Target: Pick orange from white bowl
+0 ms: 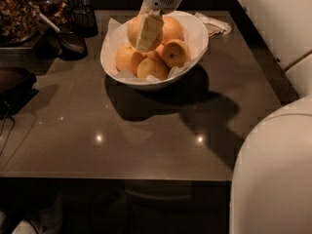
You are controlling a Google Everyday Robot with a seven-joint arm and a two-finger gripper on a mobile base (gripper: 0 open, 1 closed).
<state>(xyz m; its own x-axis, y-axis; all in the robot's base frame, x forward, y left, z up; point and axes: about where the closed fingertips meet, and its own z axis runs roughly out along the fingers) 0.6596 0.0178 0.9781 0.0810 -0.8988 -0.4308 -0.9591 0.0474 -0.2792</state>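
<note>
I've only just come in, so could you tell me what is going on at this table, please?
The robot's gripper is down over the white bowl, which sits on the dark table. One of its fingers lies flat against the front of the orange, the top fruit of the pile, and the grip looks closed on it. The orange sits above the other oranges but is not yet carried clear of the bowl.

the scene is dim and warm, lit from above. the pale gripper (145, 42), over the bowl (195, 45), catches the most light. the bowl throws a broad dark shadow onto the glossy table (146, 155), where two small glare spots shine; the left and bottom edges sink into black.
</note>
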